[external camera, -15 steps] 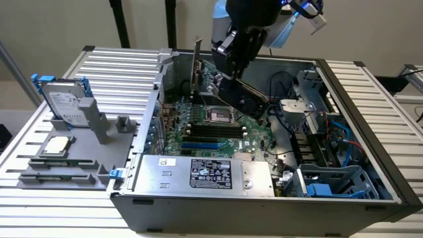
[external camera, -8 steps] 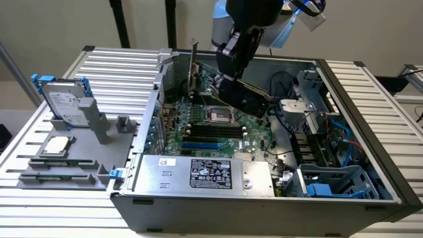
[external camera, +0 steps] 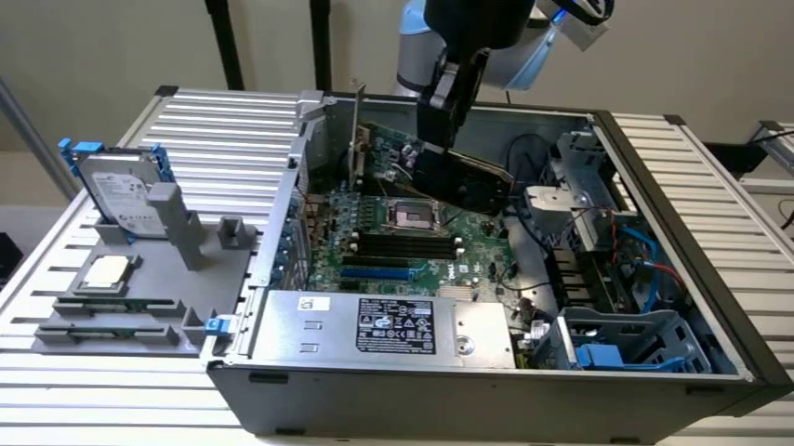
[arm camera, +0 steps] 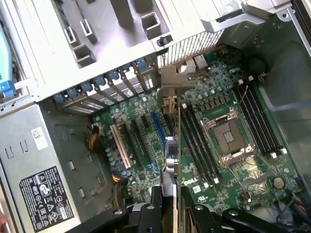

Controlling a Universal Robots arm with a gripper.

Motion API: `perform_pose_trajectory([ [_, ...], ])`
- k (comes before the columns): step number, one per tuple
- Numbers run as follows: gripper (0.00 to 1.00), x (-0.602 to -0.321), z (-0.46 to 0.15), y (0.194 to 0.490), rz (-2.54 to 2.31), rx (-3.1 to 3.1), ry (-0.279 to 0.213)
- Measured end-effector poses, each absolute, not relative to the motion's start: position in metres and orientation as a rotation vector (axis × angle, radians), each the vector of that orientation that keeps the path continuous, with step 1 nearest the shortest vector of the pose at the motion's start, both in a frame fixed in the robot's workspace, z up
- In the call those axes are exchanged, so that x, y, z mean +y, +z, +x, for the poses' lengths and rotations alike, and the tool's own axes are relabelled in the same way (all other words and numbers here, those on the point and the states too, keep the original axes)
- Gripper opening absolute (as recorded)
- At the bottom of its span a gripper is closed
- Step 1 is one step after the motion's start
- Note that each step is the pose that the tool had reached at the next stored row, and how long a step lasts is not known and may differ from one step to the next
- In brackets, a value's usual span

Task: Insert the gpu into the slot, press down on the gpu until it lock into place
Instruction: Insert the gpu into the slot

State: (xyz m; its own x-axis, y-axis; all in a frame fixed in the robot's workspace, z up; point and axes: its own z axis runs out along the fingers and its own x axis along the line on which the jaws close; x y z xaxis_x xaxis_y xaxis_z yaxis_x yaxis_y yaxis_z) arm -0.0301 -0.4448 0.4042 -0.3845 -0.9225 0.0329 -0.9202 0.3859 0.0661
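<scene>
GPU held over the motherboard [external camera: 486, 249], not yet seated.

Taking the CPU socket [external camera: 414, 216] as the mark: below it in the exterior view, toward the power-supply box [external camera: 310, 325], the blue slot [external camera: 376, 275] lies bare. Above the socket, the gripper [external camera: 437, 137] is clamped on the gpu [external camera: 469, 184], which hangs tilted and seemingly clear of the board. I judge the card's lower edge should be squared parallel over the slot, bracket at the rear wall, before any firm, even downward push.
</scene>
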Motion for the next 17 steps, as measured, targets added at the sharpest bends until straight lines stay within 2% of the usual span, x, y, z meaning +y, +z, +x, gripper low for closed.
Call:
perform_pose_trajectory([
  [9,0.26,-0.4448,-0.0301,0.4039,1.906,-2.43,-0.047],
  [17,0.26,-0.4448,-0.0302,0.4018,2.051,-2.342,-0.085],
])
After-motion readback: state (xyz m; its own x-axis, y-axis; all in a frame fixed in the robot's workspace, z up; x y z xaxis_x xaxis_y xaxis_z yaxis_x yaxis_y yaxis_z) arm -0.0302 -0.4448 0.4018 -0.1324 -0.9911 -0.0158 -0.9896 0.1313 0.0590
